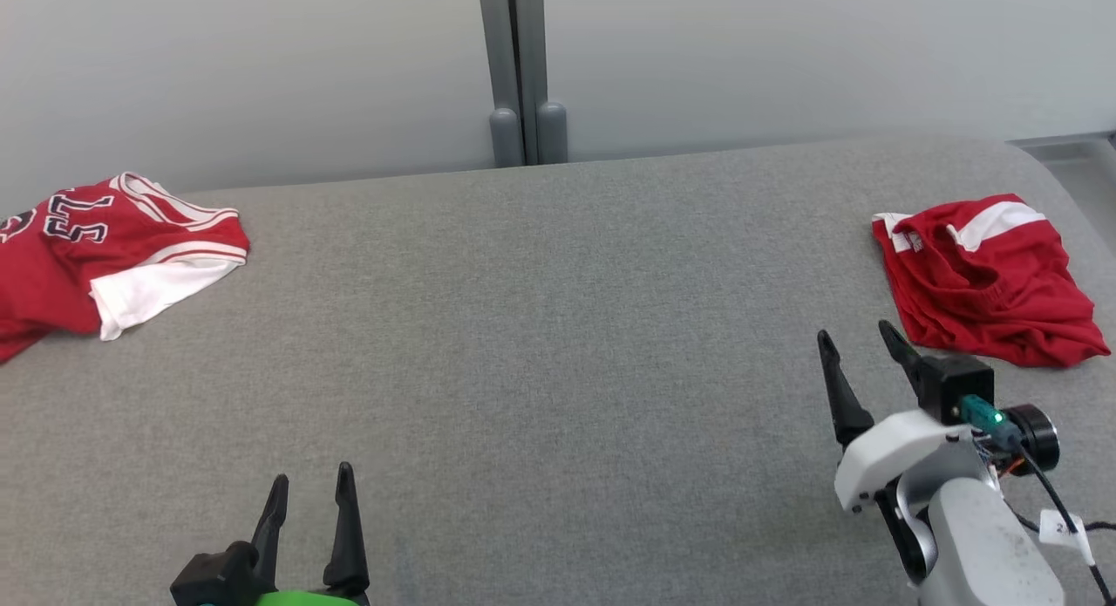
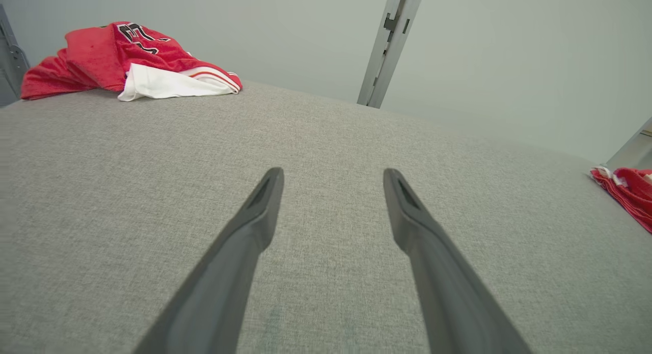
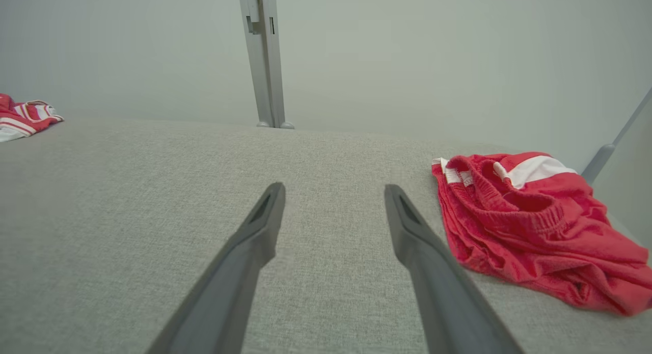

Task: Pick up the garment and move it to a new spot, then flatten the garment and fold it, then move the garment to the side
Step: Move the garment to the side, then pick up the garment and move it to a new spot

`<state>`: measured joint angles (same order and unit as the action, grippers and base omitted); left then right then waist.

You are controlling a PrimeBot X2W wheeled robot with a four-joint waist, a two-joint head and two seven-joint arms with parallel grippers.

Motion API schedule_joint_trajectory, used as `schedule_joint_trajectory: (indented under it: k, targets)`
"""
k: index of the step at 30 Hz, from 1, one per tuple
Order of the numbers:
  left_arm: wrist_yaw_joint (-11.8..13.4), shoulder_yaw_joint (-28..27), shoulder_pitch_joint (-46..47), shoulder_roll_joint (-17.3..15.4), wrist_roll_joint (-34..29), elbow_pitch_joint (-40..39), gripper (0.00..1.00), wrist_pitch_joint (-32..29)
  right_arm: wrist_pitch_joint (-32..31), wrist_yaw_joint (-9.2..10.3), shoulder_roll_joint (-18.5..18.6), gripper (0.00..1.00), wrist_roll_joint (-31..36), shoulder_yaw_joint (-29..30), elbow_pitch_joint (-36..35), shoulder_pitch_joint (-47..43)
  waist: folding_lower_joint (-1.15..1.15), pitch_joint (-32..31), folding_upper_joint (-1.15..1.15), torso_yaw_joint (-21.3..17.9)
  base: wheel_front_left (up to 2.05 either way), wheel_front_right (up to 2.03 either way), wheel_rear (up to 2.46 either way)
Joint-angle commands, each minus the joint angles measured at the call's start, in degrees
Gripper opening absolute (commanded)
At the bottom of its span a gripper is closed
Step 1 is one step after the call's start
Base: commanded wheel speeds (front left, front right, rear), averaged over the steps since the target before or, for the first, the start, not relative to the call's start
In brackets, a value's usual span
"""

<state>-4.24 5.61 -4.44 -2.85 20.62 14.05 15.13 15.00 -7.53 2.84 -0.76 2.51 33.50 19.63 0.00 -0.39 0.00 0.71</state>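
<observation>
Two red garments lie on the grey table (image 1: 540, 327). A crumpled red jersey (image 1: 113, 240) with white trim and dark lettering sits at the far left edge; it also shows in the left wrist view (image 2: 127, 58) and the right wrist view (image 3: 25, 117). Red shorts (image 1: 985, 283) with a white stripe lie bunched at the right (image 3: 530, 226) (image 2: 629, 193). My left gripper (image 1: 312, 475) hovers open near the front edge, nothing between its fingers (image 2: 331, 173). My right gripper (image 1: 854, 330) is open and empty, just left of the shorts and apart from them (image 3: 333, 187).
A pale wall runs behind the table, with a grey vertical post (image 1: 521, 74) at its middle. The table's right end curves away past the shorts. Bare grey fabric stretches between the two garments.
</observation>
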Motion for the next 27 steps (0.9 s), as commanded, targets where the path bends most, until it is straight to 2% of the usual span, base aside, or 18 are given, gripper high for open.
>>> schedule_joint_trajectory:
  k: [1,11,27]
  targets:
    - [0.31,0.23,-1.06,-0.1,0.35,-0.38,1.0,0.01,0.24,0.08,0.28,1.0,-1.13,0.41,-1.66,-2.36,0.0,-1.54,0.0,1.51,0.0,0.0,0.0]
    - [1.44,1.3,-2.98,-0.1,1.89,-1.87,1.0,0.01,0.25,0.08,0.16,1.0,-8.21,-2.88,-9.52,-13.58,0.0,-2.3,0.0,0.92,0.0,0.0,0.0]
    - [1.43,1.74,-3.71,-0.1,1.88,-1.63,1.0,0.01,0.25,0.08,0.16,1.0,-9.71,-4.43,-11.04,-15.41,0.0,-2.46,0.0,0.91,0.0,0.0,0.0]
